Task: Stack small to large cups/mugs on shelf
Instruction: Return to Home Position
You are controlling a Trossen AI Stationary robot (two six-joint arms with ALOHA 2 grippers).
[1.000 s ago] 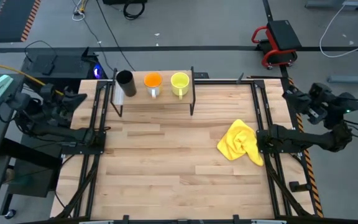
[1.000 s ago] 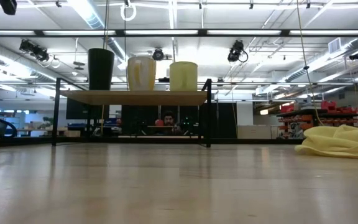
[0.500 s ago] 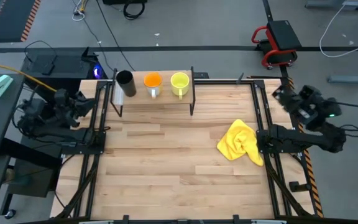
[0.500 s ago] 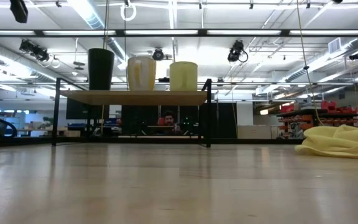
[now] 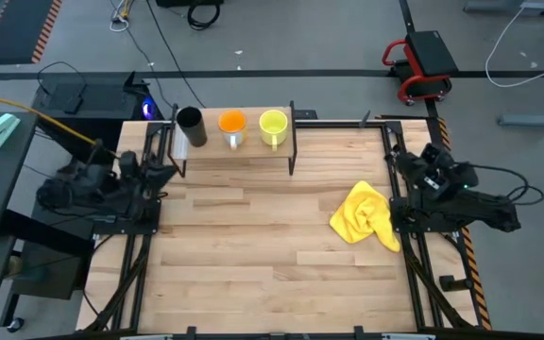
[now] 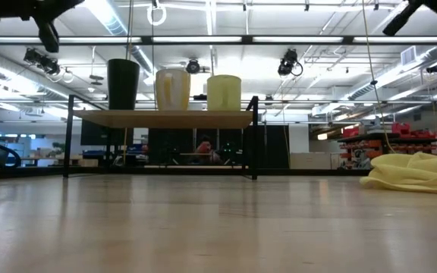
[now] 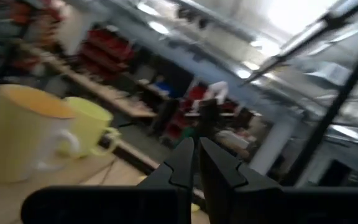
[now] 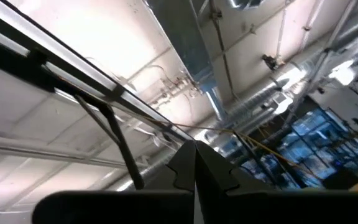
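Three cups stand in a row with their bases on the low wooden shelf (image 5: pixel 234 144) at the table's far edge: the black cup (image 5: pixel 190 126), the orange cup (image 5: pixel 231 126) and the yellow-green cup (image 5: pixel 273 125). In the low view they show as the black cup (image 6: pixel 123 83), the orange cup (image 6: pixel 172 89) and the yellow-green cup (image 6: pixel 224 92) on the shelf board (image 6: pixel 161 118). My left gripper (image 5: pixel 161 169) is shut at the table's left edge, just near of the shelf's left leg. My right gripper (image 5: pixel 398 159) is shut at the table's right edge, tilted up toward the ceiling (image 8: pixel 194 149).
A crumpled yellow cloth (image 5: pixel 366 215) lies on the right part of the tabletop, close to the right arm. Black frame rails (image 5: pixel 140 217) run along both sides of the table. Bare wood (image 5: pixel 253 255) spreads across the middle and near part.
Both arms have swung in from outside the table. The left gripper moved toward the table's right and near, up to the shelf's left leg. The right gripper moved toward the table's left and near, over the right edge. The cups and the cloth have stayed put.
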